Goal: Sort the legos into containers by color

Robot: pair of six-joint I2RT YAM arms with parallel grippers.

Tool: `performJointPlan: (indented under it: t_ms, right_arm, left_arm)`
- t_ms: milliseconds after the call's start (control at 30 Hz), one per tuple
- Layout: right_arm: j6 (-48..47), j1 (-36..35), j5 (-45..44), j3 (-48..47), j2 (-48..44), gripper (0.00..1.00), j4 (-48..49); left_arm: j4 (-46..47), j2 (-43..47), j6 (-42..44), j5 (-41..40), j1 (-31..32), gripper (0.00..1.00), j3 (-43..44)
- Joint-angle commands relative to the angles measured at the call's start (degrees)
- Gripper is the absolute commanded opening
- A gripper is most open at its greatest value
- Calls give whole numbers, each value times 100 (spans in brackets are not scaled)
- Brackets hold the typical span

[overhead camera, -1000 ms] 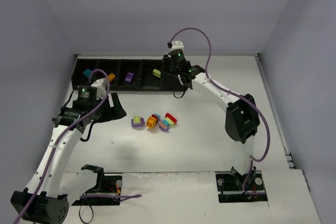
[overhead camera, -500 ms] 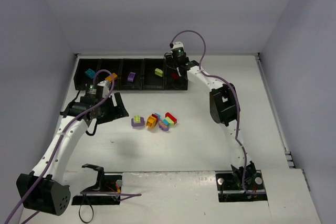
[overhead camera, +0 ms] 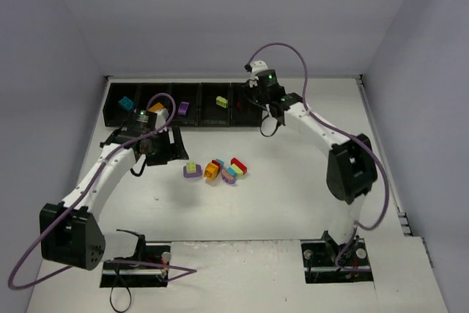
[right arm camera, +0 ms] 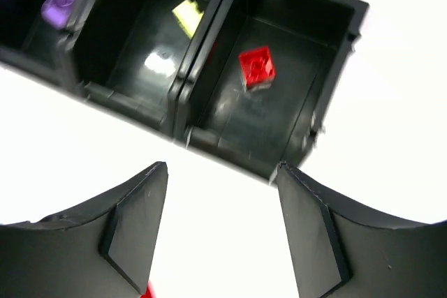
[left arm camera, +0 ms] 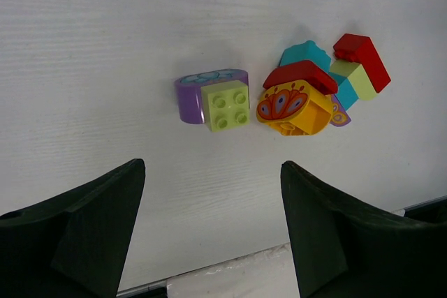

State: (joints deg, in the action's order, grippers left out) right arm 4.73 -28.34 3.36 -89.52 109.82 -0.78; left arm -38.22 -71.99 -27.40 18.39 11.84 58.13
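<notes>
As right fingers (right arm camera: 133, 232) gape, the red lego (right arm camera: 256, 68) (binned) lies beyond.

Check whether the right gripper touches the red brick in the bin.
Apart. Right wrist view: the small red plastic brick lies on the black bin's floor, clear of the right gripper.

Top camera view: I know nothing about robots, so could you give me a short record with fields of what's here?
Containers: five joined black bins in a row at the far side of the table
Sorted, one per bin: teal brick, orange brick, purple brick, lime brick, red brick
Unsorted: mixed pile of legos on the table, in front of the bins
Left gripper: open, empty, above the table beside the pile
Right gripper: open, empty, above the red brick's bin
</notes>
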Motion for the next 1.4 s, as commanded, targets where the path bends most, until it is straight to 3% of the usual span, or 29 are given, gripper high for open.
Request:
performJointPlan:
  t_ms: [0,100,267,600,833,867,900,967,1033,1100,1267,1367]
  right_arm:
    - [177,-40,157,670,-1082,61,350]
    - [378,-40,78,1330,-1645,61,359]
    - [660,-40,-54,2042,-2271,61,368]
    - [933,-40,7,2860,-2975,61,394]
    - [968,-40,121,3212,-3309,62,456]
    - [977,-40,156,3221,-3361,62,456]
    - [977,-40,278,3238,-3388,62,456]
    - [994,-49,428,3265,-3476,62,473]
    - [994,-40,771,3256,-3529,62,491]
    - [1003,-49,1078,3204,-3599,62,508]
    - [1319,-67,2212,3054,-3705,78,675]
    - [1320,-119,2599,3063,-3818,80,911]
  left_arm:
    - [298,-463,42,-238,387,71,628]
    - [157,-938,-414,-801,731,70,927]
    - [183,-1396,-907,-1346,1048,60,937]
    - [271,-2091,-1057,-1734,1348,50,981]
    - [174,-2250,-1110,-1865,1374,30,981]
    - [148,-2206,-1101,-1927,1374,18,981]
    - [122,-2171,-1101,-1927,1365,12,990]
    - [-27,-2005,-1048,-1997,1365,3,1060]
    - [-107,-1820,-900,-2006,1365,0,1183]
    - [-2,-1442,-698,-1770,1374,0,1279]
    - [1043,-564,15,-576,1374,0,1219]
    - [1527,-352,199,180,1365,0,1227]
